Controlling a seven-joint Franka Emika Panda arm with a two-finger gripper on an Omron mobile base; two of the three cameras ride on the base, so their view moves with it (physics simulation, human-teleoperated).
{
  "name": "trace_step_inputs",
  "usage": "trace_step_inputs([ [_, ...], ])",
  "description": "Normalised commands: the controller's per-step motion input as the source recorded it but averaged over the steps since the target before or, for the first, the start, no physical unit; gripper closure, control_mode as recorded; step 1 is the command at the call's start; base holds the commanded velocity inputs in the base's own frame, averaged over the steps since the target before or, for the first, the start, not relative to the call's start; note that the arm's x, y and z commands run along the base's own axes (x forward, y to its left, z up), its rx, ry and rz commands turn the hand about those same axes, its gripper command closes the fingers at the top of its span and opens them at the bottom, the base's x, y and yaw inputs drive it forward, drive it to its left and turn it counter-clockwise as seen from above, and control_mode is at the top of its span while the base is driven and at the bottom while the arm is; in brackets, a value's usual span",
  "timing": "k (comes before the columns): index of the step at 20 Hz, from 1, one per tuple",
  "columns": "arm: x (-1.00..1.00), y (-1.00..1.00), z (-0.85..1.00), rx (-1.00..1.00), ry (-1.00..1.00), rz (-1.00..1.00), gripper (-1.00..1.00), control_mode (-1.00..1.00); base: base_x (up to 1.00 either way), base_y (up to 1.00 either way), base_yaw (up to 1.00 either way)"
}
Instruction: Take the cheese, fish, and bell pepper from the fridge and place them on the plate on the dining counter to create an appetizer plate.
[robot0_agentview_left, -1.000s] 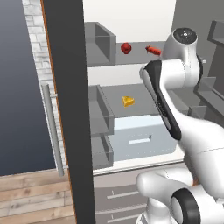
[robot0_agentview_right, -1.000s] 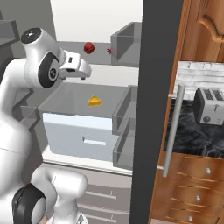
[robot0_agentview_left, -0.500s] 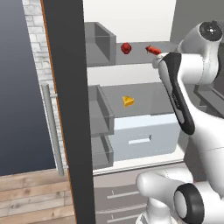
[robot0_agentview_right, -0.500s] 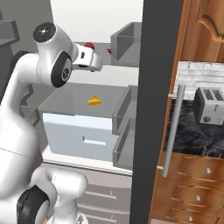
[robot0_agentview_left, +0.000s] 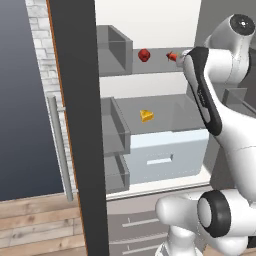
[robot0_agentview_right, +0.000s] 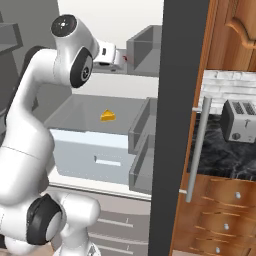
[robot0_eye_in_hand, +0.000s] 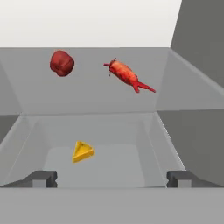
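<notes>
The fridge (robot0_agentview_left: 150, 20) stands open. On its upper grey shelf lie the dark red bell pepper (robot0_eye_in_hand: 61, 63) (robot0_agentview_left: 144, 55) and, to its right, the red-orange fish (robot0_eye_in_hand: 127, 74) (robot0_agentview_left: 172, 56). The yellow cheese (robot0_eye_in_hand: 82, 151) (robot0_agentview_left: 146, 116) (robot0_agentview_right: 107, 116) sits lower, on the flat grey top over the pale drawer (robot0_agentview_left: 165, 150). My gripper (robot0_eye_in_hand: 111, 179) (robot0_agentview_right: 123, 59) is open and holds nothing. It hovers at shelf height in front of the fish and pepper, touching neither. The plate and the dining counter are out of view.
The dark fridge door (robot0_agentview_left: 75, 125) with its grey bar handle (robot0_agentview_left: 59, 145) stands open on the left. Grey bins (robot0_agentview_left: 117, 130) flank the drawer. A second dark door (robot0_agentview_right: 182, 100) blocks the right side. Beyond it, a toaster (robot0_agentview_right: 240, 120) sits above wood drawers (robot0_agentview_right: 220, 220).
The arm has risen and reached deeper into the fridge. The hand went from just below the upper shelf's edge up to the upper shelf, close to the fish.
</notes>
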Motion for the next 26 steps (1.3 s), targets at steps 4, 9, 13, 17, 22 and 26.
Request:
trace_step_inputs([
  [4,0.25,-0.26,0.03,-0.03,0.02,0.00,-1.00,-1.00,0.00,0.00,0.00],
  [9,0.35,-0.24,-0.07,-0.03,0.01,0.00,-1.00,-1.00,0.00,0.00,0.00],
  [13,0.53,-0.11,-0.10,-0.02,0.00,0.04,-1.00,-1.00,0.00,0.00,0.00],
  [17,0.62,-0.16,-0.01,0.00,0.05,0.08,-1.00,-1.00,0.00,0.00,0.00],
  [22,0.72,-0.23,-0.01,0.00,0.11,0.08,-1.00,-1.00,0.00,0.00,0.00],
  [26,0.77,-0.13,0.00,0.00,0.14,0.08,-1.00,-1.00,0.00,0.00,0.00],
])
